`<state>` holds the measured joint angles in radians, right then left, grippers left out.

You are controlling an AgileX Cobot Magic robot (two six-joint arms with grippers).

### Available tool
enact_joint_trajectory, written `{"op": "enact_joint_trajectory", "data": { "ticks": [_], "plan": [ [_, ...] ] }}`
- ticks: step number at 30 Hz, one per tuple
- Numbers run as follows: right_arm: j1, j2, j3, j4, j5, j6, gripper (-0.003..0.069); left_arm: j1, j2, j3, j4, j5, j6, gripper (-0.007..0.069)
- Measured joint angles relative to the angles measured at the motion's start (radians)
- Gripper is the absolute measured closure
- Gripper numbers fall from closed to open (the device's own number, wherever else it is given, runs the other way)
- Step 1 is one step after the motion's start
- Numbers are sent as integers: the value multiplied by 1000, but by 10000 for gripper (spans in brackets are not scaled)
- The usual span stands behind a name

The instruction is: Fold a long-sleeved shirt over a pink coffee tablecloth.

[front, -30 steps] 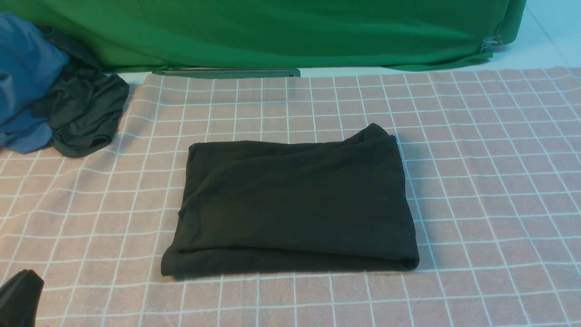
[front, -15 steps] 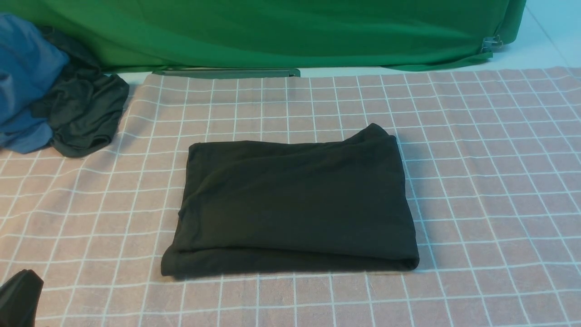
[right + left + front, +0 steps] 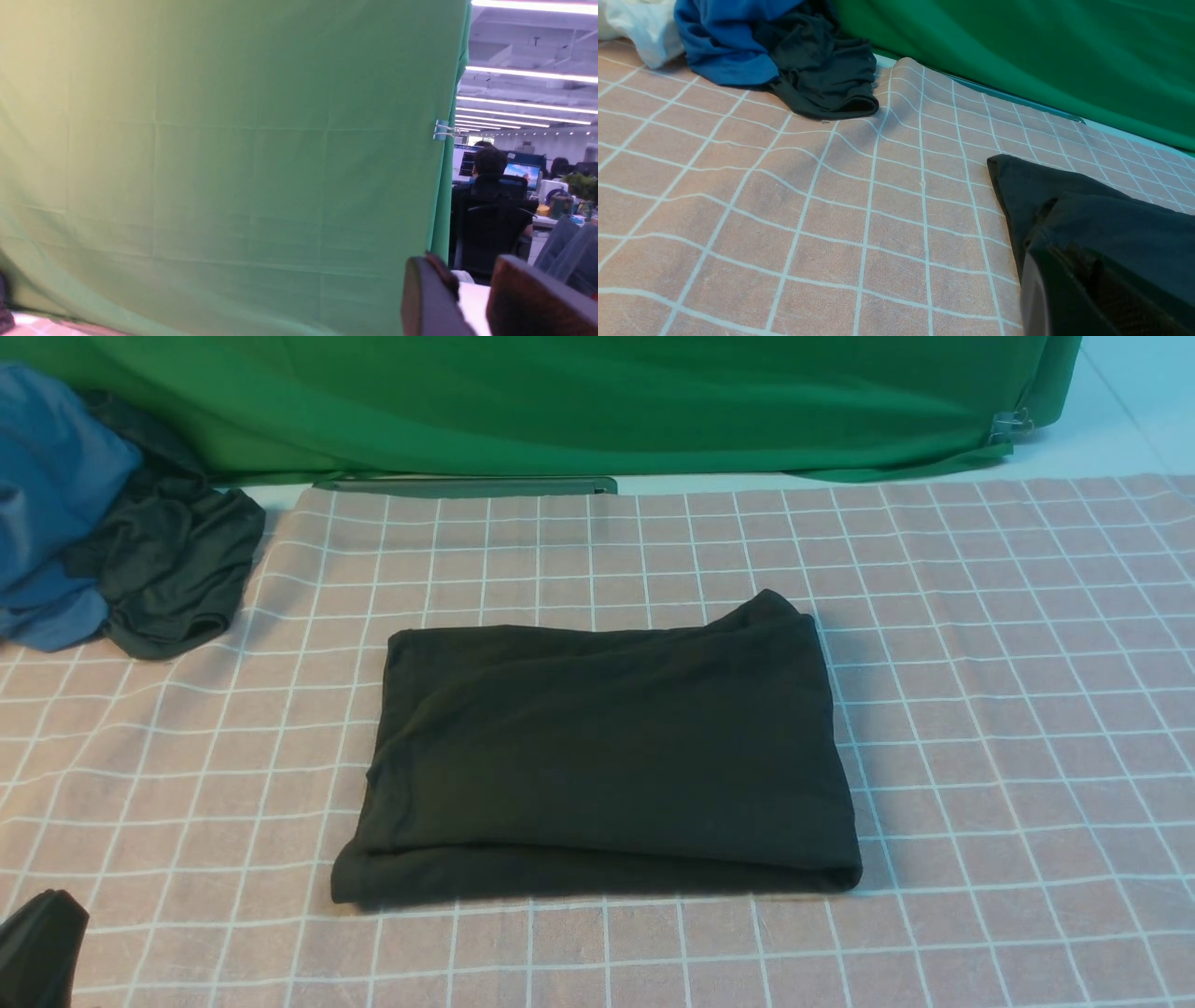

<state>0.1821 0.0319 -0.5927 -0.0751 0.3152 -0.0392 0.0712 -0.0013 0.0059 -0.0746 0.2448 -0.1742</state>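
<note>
The folded black cotton long-sleeved shirt [image 3: 607, 756] lies mid-frame on the pink white-gridded tablecloth [image 3: 1008, 709]. Left gripper [image 3: 37, 947], lower left, jaws clenched, empty; right gripper [image 3: 472, 298] jaws parted, empty.

You have bare tablecloth [image 3: 1008, 691] on every side of the folded shirt [image 3: 607, 756], widest along its right edge. At the far left corner, a heap of blue garment [image 3: 47, 504] and dark garment [image 3: 177, 569] blocks you. The green cloth [image 3: 579, 401] walls the far edge.
</note>
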Motion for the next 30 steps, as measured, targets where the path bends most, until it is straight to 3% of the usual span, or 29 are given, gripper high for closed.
{"op": "enact_joint_trajectory", "data": {
  "ticks": [5,10,15,30],
  "plan": [
    [-53,1,119,-1,-21,-20,421,0,0,0,1,0,0,611],
    [-155,2,417,-2,-32,-37,421,0,0,0,1,0,0,611],
    [-179,-27,593,0,-45,-30,421,0,-1,1,5,-2,0,611],
    [-179,-32,601,1,-52,-6,421,0,-1,1,20,2,0,611]
  ]
}}
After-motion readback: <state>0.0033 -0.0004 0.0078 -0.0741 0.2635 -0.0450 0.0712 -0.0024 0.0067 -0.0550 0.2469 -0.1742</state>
